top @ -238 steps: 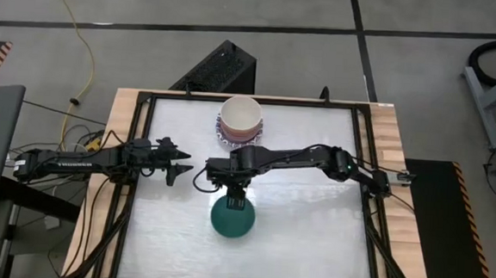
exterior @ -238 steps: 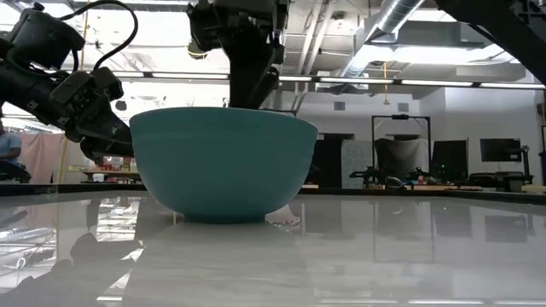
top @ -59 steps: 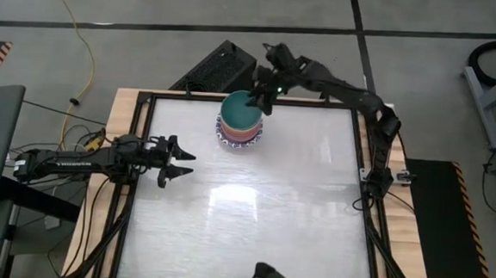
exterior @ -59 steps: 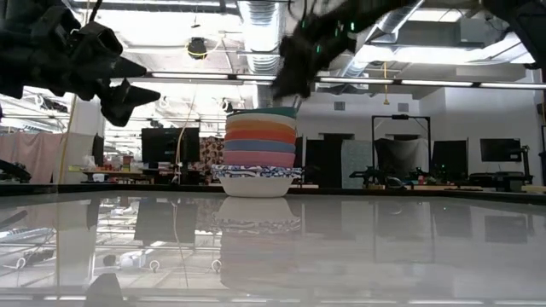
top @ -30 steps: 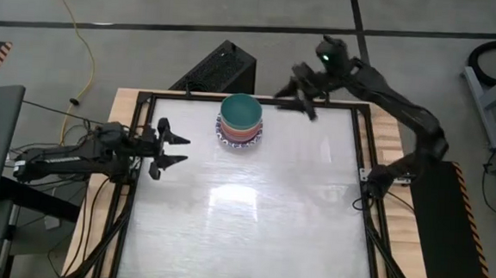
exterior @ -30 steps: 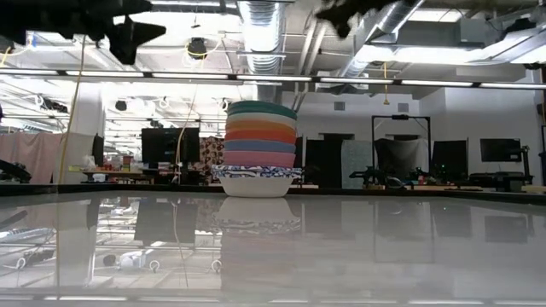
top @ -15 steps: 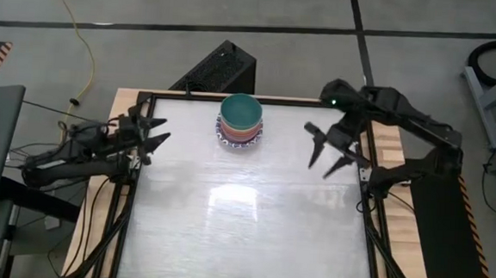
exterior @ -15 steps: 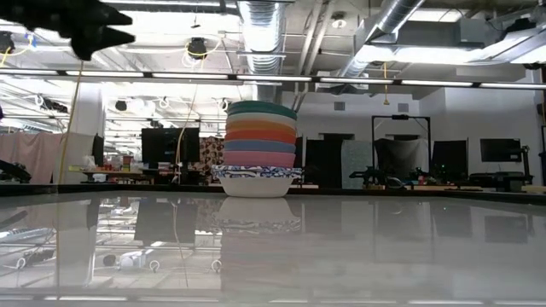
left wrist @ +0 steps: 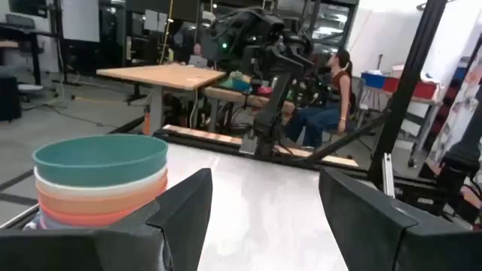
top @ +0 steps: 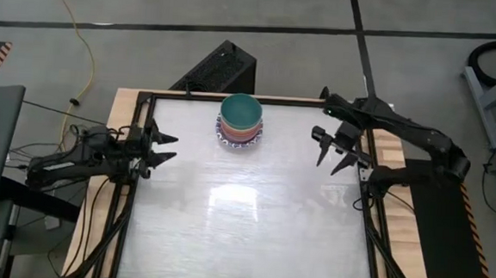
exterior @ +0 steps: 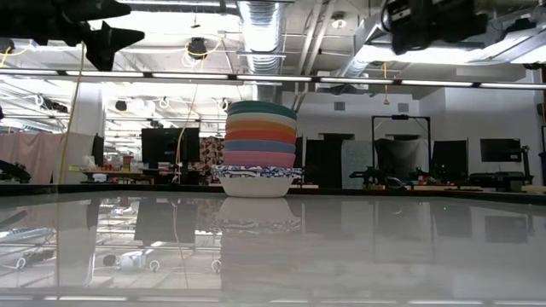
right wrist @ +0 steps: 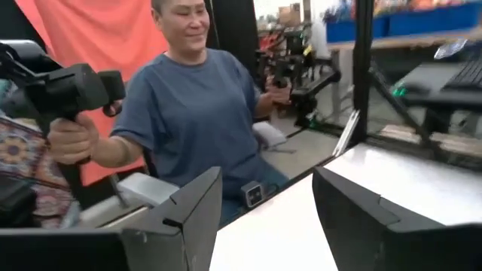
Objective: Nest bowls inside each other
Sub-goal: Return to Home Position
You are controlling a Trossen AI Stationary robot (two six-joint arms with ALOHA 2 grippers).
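STEP: homing both arms | BOWLS: nested bowl stack (top: 250, 136), teal bowl (top: 240, 110) topmost, is sitting at the table's (top: 242, 233) far middle | LEFT: left gripper (top: 167, 148) is hovering spread, empty, at left edge | RIGHT: right gripper (top: 329, 161) is hovering spread, empty, at right side | CARE: route both arms well apart from the stack.

The top bowl (top: 240, 111) is teal-green, over bands of cream, orange, blue and pink. The lowest bowl (exterior: 256, 186) is white with a blue patterned rim.
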